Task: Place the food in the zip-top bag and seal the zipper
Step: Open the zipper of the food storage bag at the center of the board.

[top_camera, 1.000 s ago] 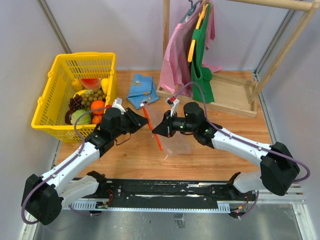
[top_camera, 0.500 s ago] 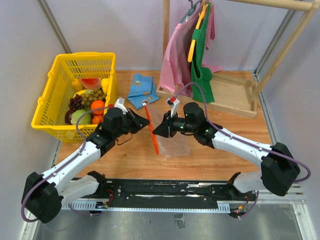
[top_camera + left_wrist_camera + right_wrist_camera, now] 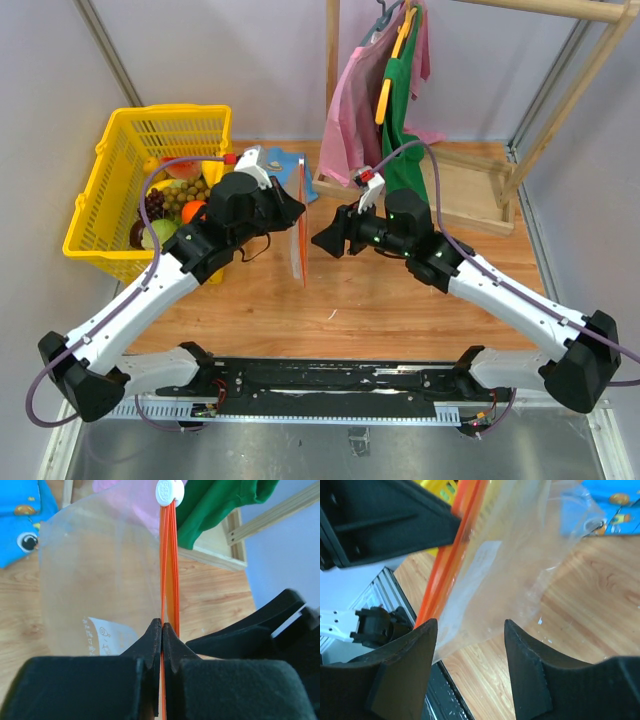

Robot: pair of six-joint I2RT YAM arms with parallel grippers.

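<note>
My left gripper (image 3: 296, 212) is shut on the red zipper (image 3: 302, 245) of the zip-top bag, holding it up above the table. In the left wrist view the zipper (image 3: 168, 555) runs straight up from the pinched fingertips (image 3: 156, 630) to a white slider (image 3: 169, 491), and the clear bag (image 3: 100, 570) hangs to its left. My right gripper (image 3: 323, 241) is open just right of the bag. In the right wrist view its gripper (image 3: 470, 630) stands apart from the bag (image 3: 505, 565), gripping nothing. The food (image 3: 170, 205) lies in the yellow basket (image 3: 95, 195).
A blue folded cloth (image 3: 285, 165) lies behind the bag. A wooden clothes rack base (image 3: 450, 195) with pink and green garments (image 3: 385, 110) stands at the back right. The black mounting rail (image 3: 330, 385) runs along the near edge.
The left gripper closed on the zipper and lifted the bag up and back off the table. The right gripper opened, let go of the bag and drew slightly away.
</note>
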